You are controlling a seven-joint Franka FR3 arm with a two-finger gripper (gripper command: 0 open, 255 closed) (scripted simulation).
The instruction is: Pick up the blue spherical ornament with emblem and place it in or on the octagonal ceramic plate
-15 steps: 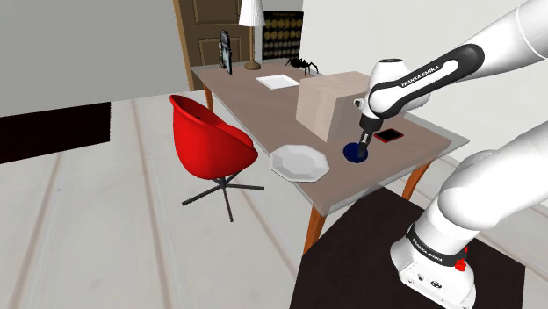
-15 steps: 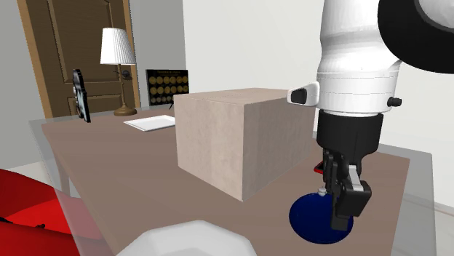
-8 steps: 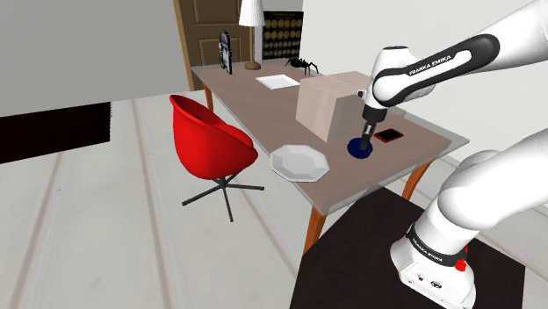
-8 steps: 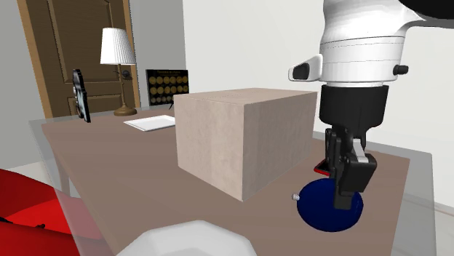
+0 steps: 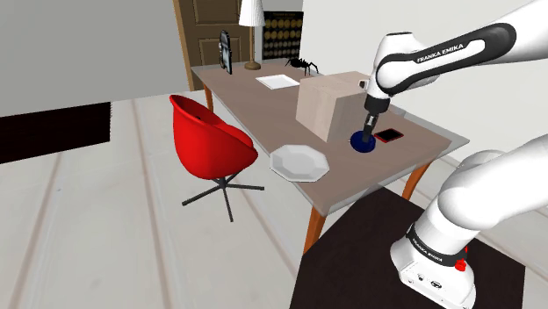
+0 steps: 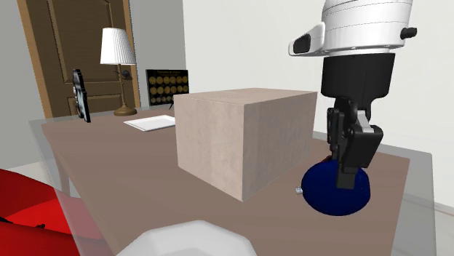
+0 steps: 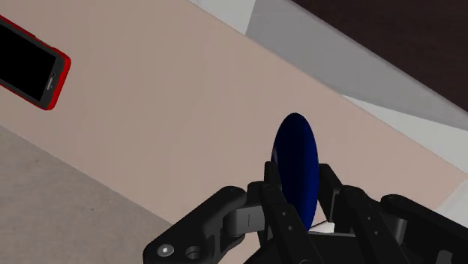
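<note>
1. Wrist view: the claw point(image 7: 300, 176) is seen clenched on the dark blue ornament point(image 7: 294, 146), which is clasped edge-on between the two black fingers.
2. In the second exterior view the claw is pointed downward and the ornament is held at its tips, low over the counter point(image 6: 131, 171); whether the two touch cannot be told.
3. A beige box point(image 6: 244, 142) is found just beside the ornament, on the second exterior view's left.
4. A red-edged phone point(image 7: 30, 64) is laid flat on the counter near the ornament, on the shoulder view's right of it.
5. The white octagonal plate point(image 5: 299, 162) is set by the counter's near edge, apart from the ornament, on the shoulder view's left.
6. A red chair point(image 5: 206, 145) is placed beside the counter.
7. A lamp point(image 5: 252, 17), a paper sheet point(image 5: 277, 82) and a black spider point(image 5: 301, 63) are seen at the far end.
</note>
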